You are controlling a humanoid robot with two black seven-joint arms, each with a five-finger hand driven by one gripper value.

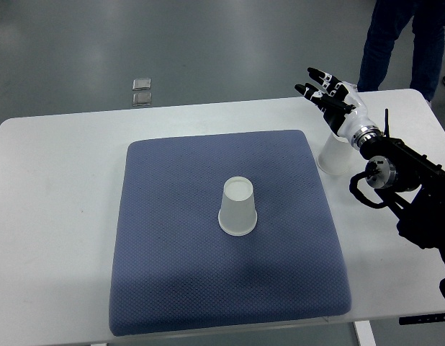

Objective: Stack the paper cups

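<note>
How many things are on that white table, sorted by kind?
Paper cups: 2, one upside down on the mat, one beside the mat under the right hand
Blue mat: 1
Total: 3

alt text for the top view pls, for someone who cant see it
The robot's right hand, fingers spread and holding nothing, hovers above a paper cup on the white table. A second paper cup stands upside down mid blue mat; a person's legs show behind.
</note>
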